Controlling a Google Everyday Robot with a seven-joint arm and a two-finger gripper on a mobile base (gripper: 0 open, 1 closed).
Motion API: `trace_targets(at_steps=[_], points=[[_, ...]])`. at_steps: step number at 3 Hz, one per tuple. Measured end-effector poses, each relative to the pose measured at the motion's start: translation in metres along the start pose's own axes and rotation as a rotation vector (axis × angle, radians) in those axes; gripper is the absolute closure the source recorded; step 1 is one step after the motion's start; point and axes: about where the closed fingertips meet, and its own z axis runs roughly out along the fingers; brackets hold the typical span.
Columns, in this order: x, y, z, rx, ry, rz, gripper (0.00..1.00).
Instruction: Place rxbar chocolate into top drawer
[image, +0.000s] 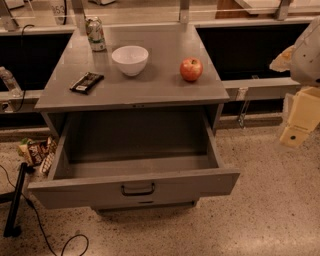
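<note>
The rxbar chocolate (86, 82), a flat black-wrapped bar with a small white label, lies on the left part of the grey cabinet top (150, 85). The top drawer (135, 187) is pulled wide open below it, its inside bare, with the dark curved handle (137, 189) at the centre of its front panel. My gripper (299, 120), cream-coloured, hangs at the right edge of the view, beside the cabinet and above the floor, far from the bar. It holds nothing that I can see.
A white bowl (130, 59), a red apple (191, 69) and a drink can (95, 33) stand on the cabinet top. Colourful snack packets (36, 150) lie on the floor to the left, by a black stand (15, 200) and cable.
</note>
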Motion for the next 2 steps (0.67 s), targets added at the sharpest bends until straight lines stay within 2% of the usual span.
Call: trace_targets(at_steps=[1, 2], points=[[0.0, 0.0, 0.0, 0.0, 0.0, 0.0, 0.0], [-0.018, -0.014, 0.028, -0.07, 0.044, -0.091, 0.0]])
